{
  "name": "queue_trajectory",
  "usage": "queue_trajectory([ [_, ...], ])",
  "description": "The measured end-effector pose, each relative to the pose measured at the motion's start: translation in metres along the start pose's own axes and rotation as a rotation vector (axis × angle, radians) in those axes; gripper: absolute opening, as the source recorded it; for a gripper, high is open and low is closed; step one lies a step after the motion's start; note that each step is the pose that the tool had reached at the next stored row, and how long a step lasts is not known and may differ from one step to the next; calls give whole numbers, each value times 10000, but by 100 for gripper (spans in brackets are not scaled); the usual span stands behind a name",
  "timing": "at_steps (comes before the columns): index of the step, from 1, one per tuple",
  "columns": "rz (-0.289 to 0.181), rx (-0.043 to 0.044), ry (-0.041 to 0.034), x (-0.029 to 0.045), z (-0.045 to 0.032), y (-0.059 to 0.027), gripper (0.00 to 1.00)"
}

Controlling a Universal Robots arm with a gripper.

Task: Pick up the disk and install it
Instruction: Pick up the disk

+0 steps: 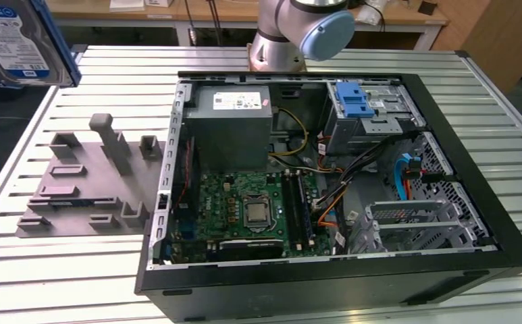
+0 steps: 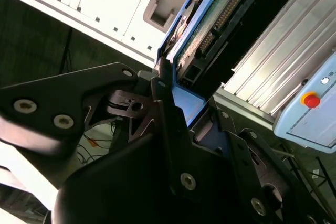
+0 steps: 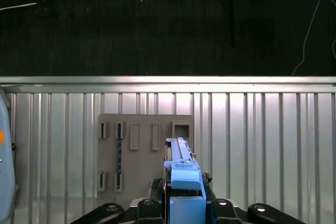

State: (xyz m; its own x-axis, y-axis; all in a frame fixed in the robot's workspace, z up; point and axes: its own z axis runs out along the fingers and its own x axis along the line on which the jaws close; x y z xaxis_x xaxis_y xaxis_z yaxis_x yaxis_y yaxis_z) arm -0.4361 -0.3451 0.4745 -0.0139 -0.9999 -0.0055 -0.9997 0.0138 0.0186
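The disk (image 1: pixel 13 42) was held up off the tabletop (image 1: pixel 63 283), clenched between the black jaws, which both wrist views showed closed against its two flat sides. In the exterior view it sat at the upper corner on the exterior view's left, with its white-and-blue label face turned to the camera and a blue rail along its edge. In the first wrist view the disk (image 3: pixel 181 174) appeared edge-on with the blue rail uppermost. Past it lay a grey plastic holder (image 3: pixel 144 150) flat on the ribbed metal tabletop (image 3: pixel 262 145). In the second wrist view the disk (image 2: pixel 210 30) showed its green circuit-board side and a row of connector pins, with a pale control box carrying a red button (image 2: pixel 311 99) off to one side. In the exterior view, the grey holder (image 1: pixel 90 182) (a plate with several upright blocks and slots) stood just beside an open black computer case (image 1: pixel 333 280), on the exterior view's left of it. Inside the case were a grey power-supply box (image 1: pixel 233 128), a green main board (image 1: pixel 242 209) and a metal cage with a blue latch (image 1: pixel 362 108). The base of the arm (image 1: pixel 297 30) rose behind the case.
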Motion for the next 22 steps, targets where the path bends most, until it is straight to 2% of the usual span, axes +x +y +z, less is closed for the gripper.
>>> queue_trajectory([
  [4, 0, 0, -1, 14, -1, -49, 36],
  [18, 0, 0, -1, 10, -6, -349, 36],
  [22, 1, -2, -1, 9, -8, -386, 36],
])
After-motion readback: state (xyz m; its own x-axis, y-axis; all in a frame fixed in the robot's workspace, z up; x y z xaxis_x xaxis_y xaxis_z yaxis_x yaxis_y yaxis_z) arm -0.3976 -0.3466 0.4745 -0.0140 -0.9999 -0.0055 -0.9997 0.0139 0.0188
